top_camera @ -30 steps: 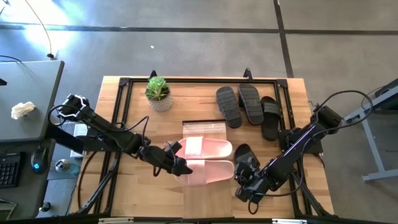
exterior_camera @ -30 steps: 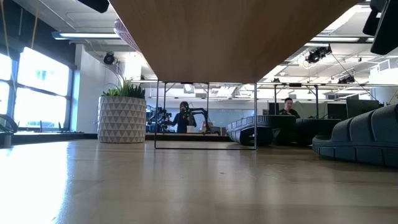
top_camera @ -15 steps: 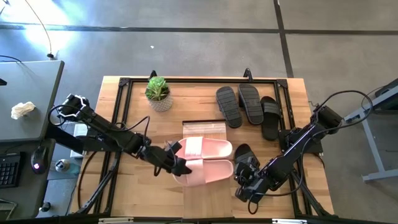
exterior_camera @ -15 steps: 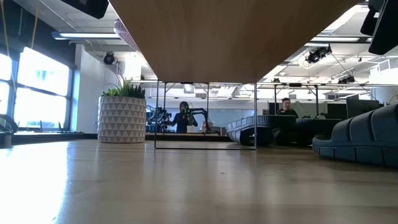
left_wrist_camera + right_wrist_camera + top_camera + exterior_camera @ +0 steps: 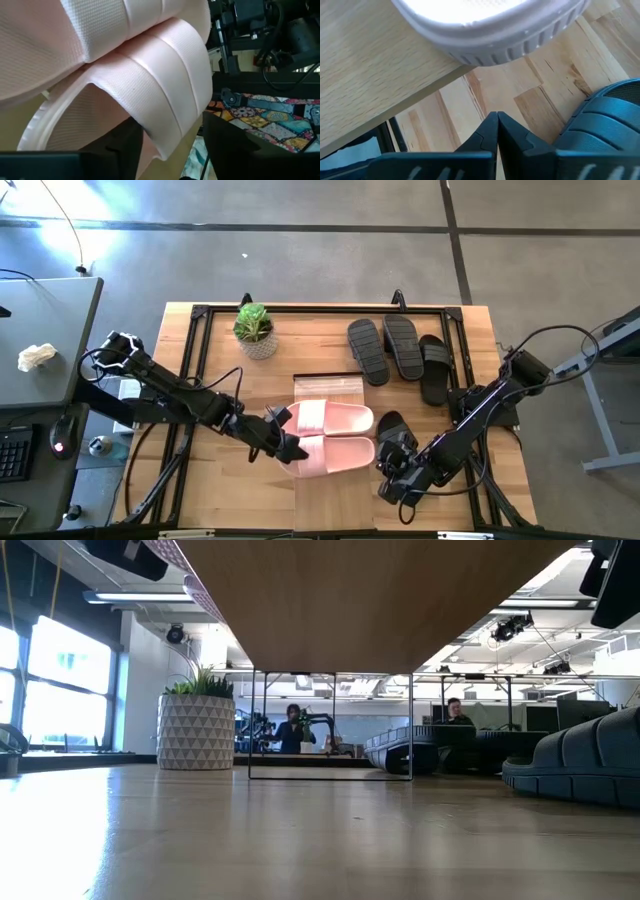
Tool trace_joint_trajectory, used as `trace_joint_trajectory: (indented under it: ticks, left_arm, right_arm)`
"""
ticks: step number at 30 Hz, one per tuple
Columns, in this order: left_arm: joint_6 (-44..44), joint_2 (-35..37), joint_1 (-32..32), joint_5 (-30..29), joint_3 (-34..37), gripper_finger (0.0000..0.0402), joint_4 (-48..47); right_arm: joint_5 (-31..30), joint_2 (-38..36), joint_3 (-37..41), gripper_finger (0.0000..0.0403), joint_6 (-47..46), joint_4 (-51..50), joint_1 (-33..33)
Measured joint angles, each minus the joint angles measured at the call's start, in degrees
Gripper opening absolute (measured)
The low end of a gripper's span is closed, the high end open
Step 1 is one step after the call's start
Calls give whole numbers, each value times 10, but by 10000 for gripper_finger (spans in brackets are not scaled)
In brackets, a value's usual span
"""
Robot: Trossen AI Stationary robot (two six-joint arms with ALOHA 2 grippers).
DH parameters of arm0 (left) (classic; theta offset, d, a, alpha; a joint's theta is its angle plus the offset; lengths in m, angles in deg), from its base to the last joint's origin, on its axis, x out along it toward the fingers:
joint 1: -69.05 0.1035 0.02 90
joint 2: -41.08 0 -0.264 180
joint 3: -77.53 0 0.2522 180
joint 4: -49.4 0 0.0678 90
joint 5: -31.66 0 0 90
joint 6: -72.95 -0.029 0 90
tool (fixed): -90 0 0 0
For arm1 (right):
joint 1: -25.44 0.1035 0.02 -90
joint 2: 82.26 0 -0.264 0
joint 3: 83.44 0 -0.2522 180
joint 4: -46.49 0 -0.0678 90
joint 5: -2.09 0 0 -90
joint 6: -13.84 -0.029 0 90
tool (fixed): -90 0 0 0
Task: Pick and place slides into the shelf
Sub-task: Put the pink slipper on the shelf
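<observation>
The left gripper (image 5: 287,448) is opening at the strap end of the nearer pale pink slide (image 5: 338,456), its fingers (image 5: 235,150) on either side of the strap; the toe hangs over the shelf (image 5: 330,385) plank's edge. The second pink slide (image 5: 332,418) lies just beside it on the plank. The right gripper (image 5: 392,473), fingertips pressed together on nothing, sits low beside a black slide (image 5: 392,427) that its arm partly hides. Three more black slides (image 5: 400,351) lie together behind, near a potted plant (image 5: 254,329). From table height, the plank's underside blocks most of both pink slides.
</observation>
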Motion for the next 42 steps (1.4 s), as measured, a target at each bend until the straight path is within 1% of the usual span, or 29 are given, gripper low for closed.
trace_joint_trajectory:
  ticks: [7, 13, 20, 25, 30, 34, 36, 39, 40, 42]
  left_arm:
    - [-25, 2, 0, 6, 0, 235, 0]
    - [-36, 20, 0, 4, 0, 259, 4]
    - [-45, 53, -1, 3, 0, 269, -1]
    - [-61, 78, -1, 26, 0, 269, 0]
    - [-70, 100, -1, 32, 0, 269, -17]
    - [-99, 122, -1, 61, 0, 267, -17]
    - [-114, 134, -1, 92, 0, 262, -23]
    - [-140, 149, -2, 166, 0, 252, -85]
    - [-149, 152, -7, 182, 0, 247, -117]
    - [-156, 153, -28, 182, 0, 239, -186]
  right_arm:
    - [9, 0, 0, 0, 0, -5, 0]
    - [11, 0, 0, 0, 0, -5, 0]
    - [13, 0, 0, 0, 0, -5, 0]
    - [14, 0, 0, 0, -1, -5, 0]
    - [16, 0, 0, 0, -8, -14, 0]
    - [17, -20, 0, 0, -22, -55, 0]
    - [13, -37, 0, 0, -28, -88, 1]
    - [4, -68, 0, 0, -16, -126, 2]
    - [3, -79, 0, 0, -4, -136, 2]
    - [3, -97, 0, 0, 29, -140, 2]
